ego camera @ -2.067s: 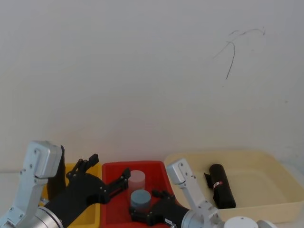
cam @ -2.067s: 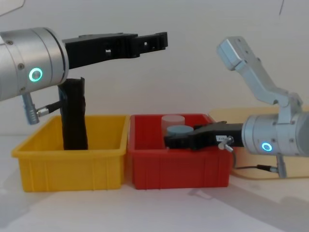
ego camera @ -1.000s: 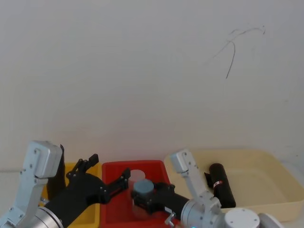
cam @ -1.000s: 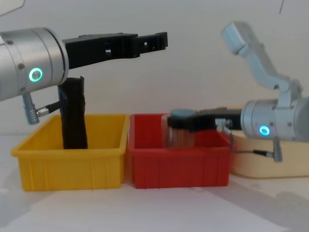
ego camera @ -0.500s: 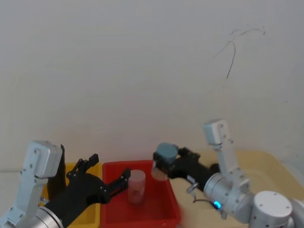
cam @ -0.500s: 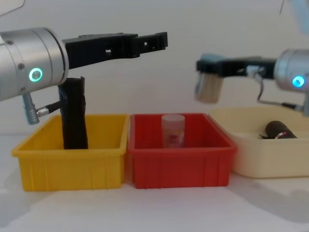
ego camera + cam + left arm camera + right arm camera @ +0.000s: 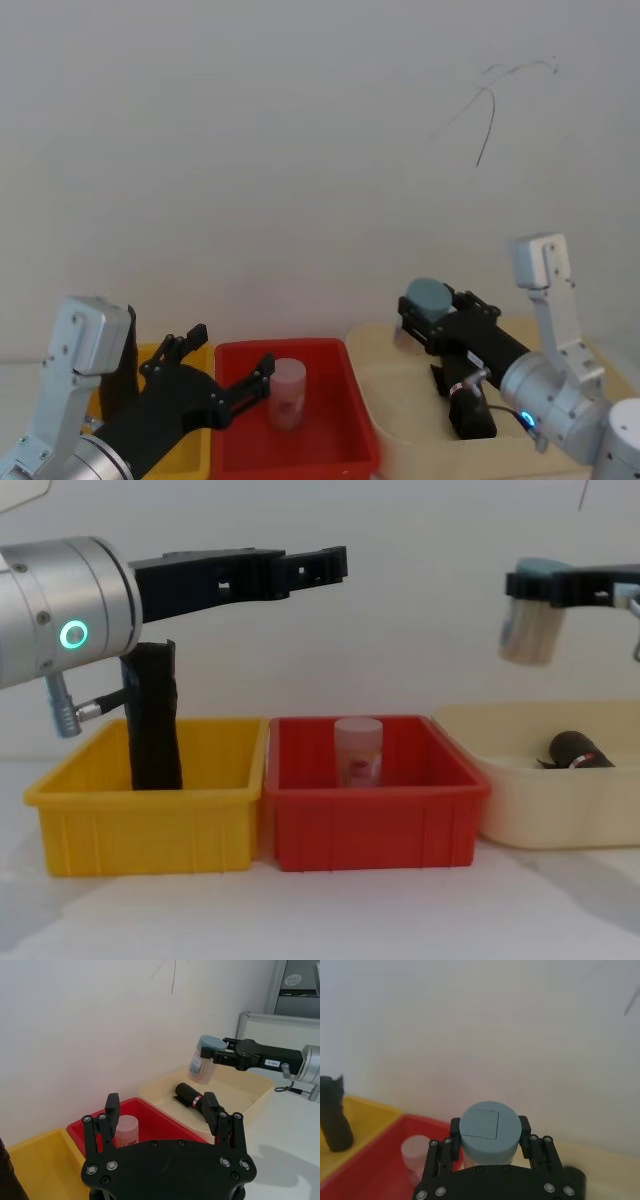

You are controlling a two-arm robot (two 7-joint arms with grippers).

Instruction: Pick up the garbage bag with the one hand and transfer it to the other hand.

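The garbage bag is a black roll with a red and white band, lying on its side in the cream tray; it also shows in the left wrist view and the chest view. My right gripper, on the blue-ringed arm, hovers above that tray, shut on a clear jar with a grey-blue lid. My left gripper, on the green-ringed arm, stands open with nothing in it, high over the yellow and red bins.
A red bin holds a clear jar with a pale lid. To its left, a yellow bin holds a plain black roll standing upright. A white wall stands close behind the bins.
My right gripper has lifted the grey-lidded jar out of the red bin and carried it up and to the right, over the cream tray. The left arm has not moved.
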